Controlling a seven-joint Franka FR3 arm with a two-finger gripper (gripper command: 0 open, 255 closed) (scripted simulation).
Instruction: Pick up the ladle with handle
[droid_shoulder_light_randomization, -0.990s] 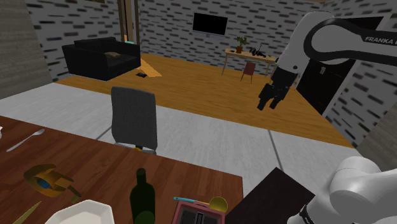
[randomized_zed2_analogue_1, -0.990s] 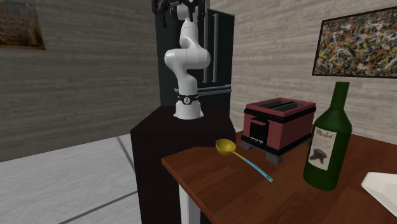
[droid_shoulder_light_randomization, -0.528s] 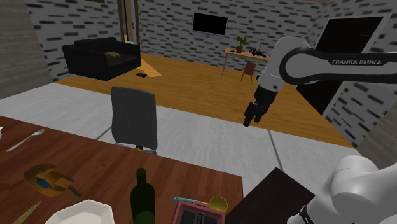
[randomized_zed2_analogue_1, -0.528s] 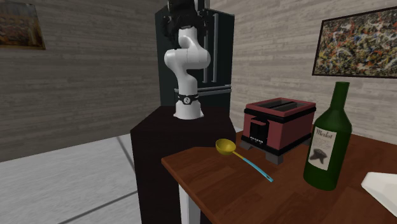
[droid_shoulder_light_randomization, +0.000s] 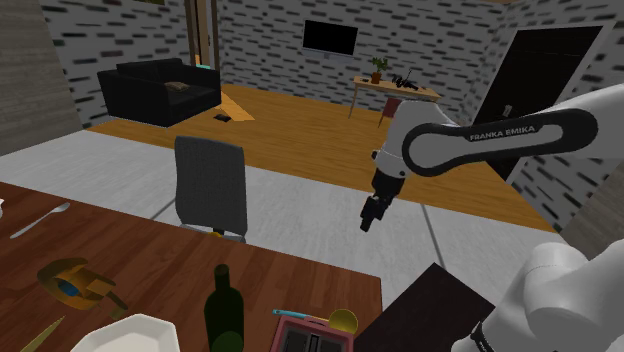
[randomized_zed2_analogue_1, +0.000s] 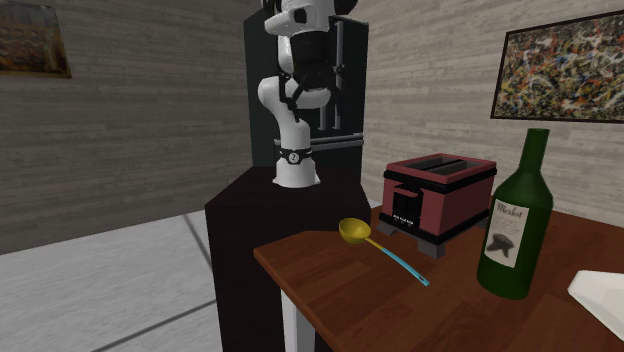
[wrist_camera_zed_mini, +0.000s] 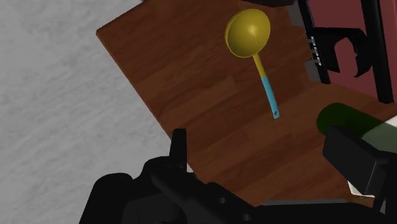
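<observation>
The ladle has a yellow bowl and a thin teal handle. It lies flat on the brown wooden table near the corner, just in front of a red toaster. In the shoulder view the ladle lies near the table's far right corner. My black gripper hangs in the air well above and beyond it, over the grey floor. In the wrist view the ladle lies ahead of the gripper, whose fingers stand apart with nothing between them.
A dark green wine bottle stands close to the ladle's handle end. A white dish, a fork and a gold and blue object lie further along the table. A grey chair stands behind it. The black stand adjoins the table corner.
The arm has swung down and toward the shoulder view's left, bringing the gripper lower and nearer the table. The fingers stayed open; the ladle has not moved.
</observation>
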